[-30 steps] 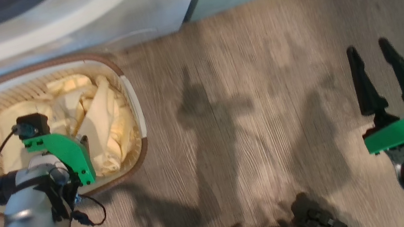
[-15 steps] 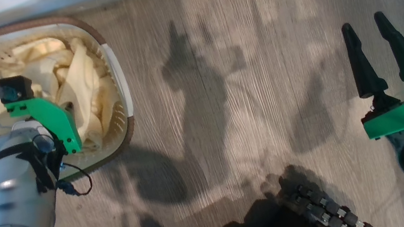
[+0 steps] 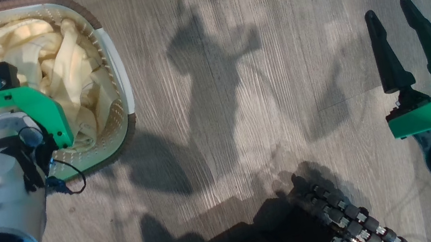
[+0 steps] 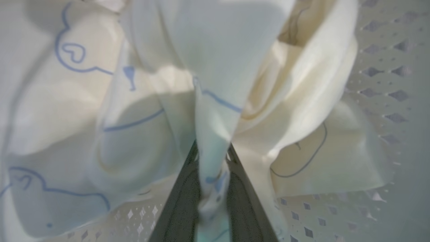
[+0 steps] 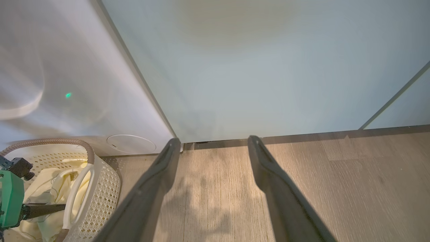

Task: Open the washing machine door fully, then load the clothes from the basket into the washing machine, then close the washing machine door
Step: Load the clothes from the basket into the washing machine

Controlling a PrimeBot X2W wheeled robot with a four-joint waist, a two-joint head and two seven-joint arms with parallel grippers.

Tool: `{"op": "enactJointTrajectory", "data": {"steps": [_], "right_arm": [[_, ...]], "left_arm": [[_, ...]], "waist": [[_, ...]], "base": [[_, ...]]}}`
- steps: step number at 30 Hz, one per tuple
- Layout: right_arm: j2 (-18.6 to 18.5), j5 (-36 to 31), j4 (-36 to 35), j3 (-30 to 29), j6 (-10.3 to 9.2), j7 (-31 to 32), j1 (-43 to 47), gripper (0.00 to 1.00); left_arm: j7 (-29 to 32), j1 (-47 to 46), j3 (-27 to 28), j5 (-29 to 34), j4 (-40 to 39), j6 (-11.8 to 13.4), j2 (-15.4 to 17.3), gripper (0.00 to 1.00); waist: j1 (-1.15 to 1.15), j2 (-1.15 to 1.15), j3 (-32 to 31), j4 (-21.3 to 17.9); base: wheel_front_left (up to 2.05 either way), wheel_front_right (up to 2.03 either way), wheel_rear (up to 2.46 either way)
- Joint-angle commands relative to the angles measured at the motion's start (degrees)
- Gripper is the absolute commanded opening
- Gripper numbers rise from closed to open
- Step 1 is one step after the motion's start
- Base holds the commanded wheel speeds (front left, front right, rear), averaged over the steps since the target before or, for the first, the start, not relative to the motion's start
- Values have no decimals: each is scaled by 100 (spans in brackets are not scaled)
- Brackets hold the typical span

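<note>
The cream basket (image 3: 122, 93) with its brown rim sits on the floor at the upper left of the head view. In it lie the pale yellow clothes (image 3: 65, 72). My left arm reaches down into the basket, and its green bracket (image 3: 31, 109) hides the fingers there. In the left wrist view my left gripper (image 4: 212, 151) is shut on a fold of pale cloth (image 4: 215, 111) with blue outline drawings. My right gripper (image 3: 387, 8) hovers open over bare floor at the right, holding nothing. The white washing machine (image 5: 50, 67) rises behind the basket (image 5: 104, 188). Its door is out of view.
A pale green cabinet (image 5: 252, 67) stands right of the washer, ahead of my right gripper (image 5: 214, 140). Grey wood floor (image 3: 237, 90) spreads between the basket and the right arm. My dark base with a cable chain (image 3: 338, 214) sits at the bottom of the head view.
The head camera has tipped down: the washer and cabinet have slid out of the top of the picture. The left gripper stays in the basket. The right gripper stays open.
</note>
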Motion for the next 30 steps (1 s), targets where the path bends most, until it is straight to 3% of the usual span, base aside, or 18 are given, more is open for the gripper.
{"op": "enactJointTrajectory", "data": {"steps": [1,9,30], "right_arm": [[-106,12,-132,44,24,-54,141,100],[-29,35,-82,-92,24,-54,104,100],[-280,-78,255,-291,24,-54,919,100]], "left_arm": [[-101,51,43,-52,-41,27,199,0],[-539,282,93,-225,-38,23,59,0],[-1779,1601,-47,-656,-83,-58,-494,0]], "waist": [[-1,0,-5,10],[-1,0,-391,103],[-1,0,-2755,544]], "base": [[0,0,0],[0,0,0],[0,0,0]]}}
